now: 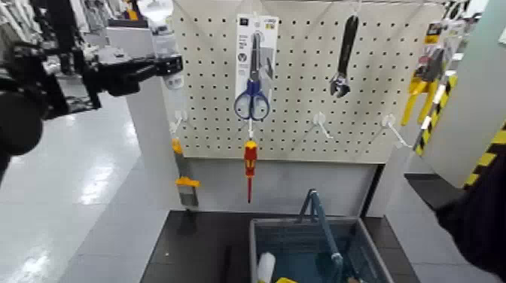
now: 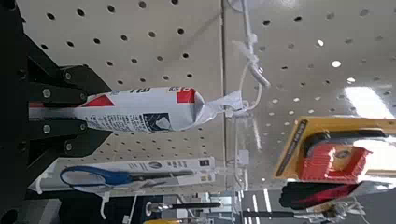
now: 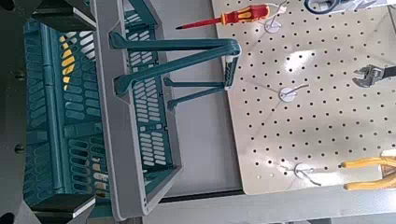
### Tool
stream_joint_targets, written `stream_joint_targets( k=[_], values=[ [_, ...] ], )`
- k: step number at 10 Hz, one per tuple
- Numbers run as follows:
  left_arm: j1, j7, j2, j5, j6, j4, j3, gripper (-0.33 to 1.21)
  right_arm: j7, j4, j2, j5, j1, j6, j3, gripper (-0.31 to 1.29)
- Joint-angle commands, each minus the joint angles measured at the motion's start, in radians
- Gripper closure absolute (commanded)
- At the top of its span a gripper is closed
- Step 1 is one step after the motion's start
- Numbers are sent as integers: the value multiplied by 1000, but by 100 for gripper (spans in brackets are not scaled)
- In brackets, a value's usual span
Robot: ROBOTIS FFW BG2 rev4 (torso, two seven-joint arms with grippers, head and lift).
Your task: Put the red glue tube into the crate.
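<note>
grasp step looks done imo, left gripper is clamped on the red glue tube up at the pegboard, so next is easing it off the hook toward the crate, while right gripper idles open by the crate.

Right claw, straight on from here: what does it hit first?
Probably the crate's slotted side, which sits across the right claw's line; how far off is unclear. Left claw is on the glue tube at the pegboard.
</note>
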Motion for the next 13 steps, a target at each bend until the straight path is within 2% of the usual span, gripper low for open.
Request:
stream_joint_targets(
  k=[1, 2, 5, 6, 7, 8, 13],
  values=[
    [15, 23, -15, 83, 76, -122, 15, 118, 0, -2, 146, 0, 2, 1, 0, 2],
    [19, 42, -22, 102, 104, -162, 15, 118, 0, -3, 146, 0, 2, 1, 0, 2],
    [36, 83, -51, 185, 105, -165, -57, 118, 0, -2, 146, 0, 2, 1, 3, 2],
    [38, 89, -73, 209, 88, -140, -92, 118, 0, -2, 146, 0, 0, 1, 3, 2],
    [45, 82, -102, 211, 68, -113, -103, 118, 0, -2, 144, 0, 0, 1, 5, 2],
    [55, 71, -119, 214, 54, -84, -121, 118, 0, -2, 144, 0, 0, 0, 5, 2],
    [79, 57, -176, 255, -34, 102, -291, 118, 3, 12, 143, -8, -11, -13, 9, 2]
  ],
)
